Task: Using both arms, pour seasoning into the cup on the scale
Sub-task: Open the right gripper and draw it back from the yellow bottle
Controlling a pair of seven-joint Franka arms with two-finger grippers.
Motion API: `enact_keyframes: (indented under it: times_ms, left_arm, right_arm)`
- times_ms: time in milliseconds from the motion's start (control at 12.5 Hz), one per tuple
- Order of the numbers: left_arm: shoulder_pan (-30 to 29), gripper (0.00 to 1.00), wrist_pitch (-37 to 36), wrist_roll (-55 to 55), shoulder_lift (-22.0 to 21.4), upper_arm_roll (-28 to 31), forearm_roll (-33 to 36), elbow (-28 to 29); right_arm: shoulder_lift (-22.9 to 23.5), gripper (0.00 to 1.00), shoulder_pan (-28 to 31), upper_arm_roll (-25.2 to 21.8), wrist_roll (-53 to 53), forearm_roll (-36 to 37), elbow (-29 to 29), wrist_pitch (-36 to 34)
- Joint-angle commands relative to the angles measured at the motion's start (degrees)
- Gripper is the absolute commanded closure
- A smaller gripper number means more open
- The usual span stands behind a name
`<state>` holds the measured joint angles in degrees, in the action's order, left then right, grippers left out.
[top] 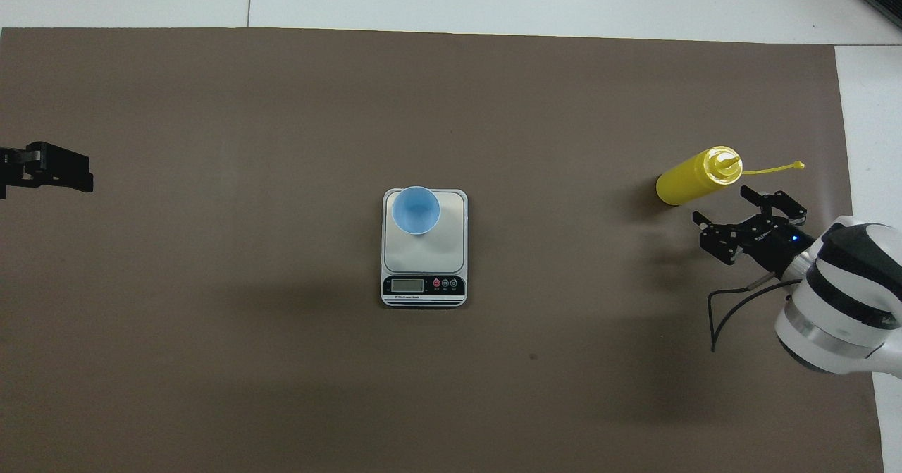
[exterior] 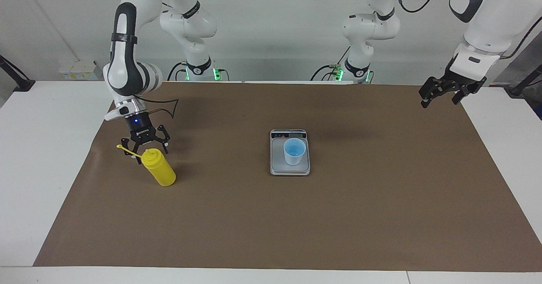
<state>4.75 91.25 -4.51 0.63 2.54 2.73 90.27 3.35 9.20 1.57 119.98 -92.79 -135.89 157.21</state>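
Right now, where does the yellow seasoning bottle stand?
The seasoning bottle stands on the brown mat at the right arm's end of the table, apart from the scale, with the open right gripper just beside its cap.

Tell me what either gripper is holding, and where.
Nothing. The right gripper is open beside the yellow bottle; the left gripper waits, open and empty.

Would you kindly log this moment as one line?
right end effector: open beside yellow bottle | left end effector: waiting | cup: on scale
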Motion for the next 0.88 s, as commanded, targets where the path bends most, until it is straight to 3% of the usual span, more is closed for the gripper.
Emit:
enact_keyframes:
  times_ms: [0,799]
  left_arm:
    - [-0.71,0.00,-0.72,0.29,-0.98,-0.34,0.00,0.61]
    - [-0.71,0.00,-0.72,0.29,-0.98,-0.34,0.00,0.61]
  right_arm:
    - [-2.29,0.00,0.12,0.19,-3.60,3.48,-1.83,3.34]
    - [-5.28,0.00,-0.76,0.10,-6.51,8.14,-4.38,12.76]
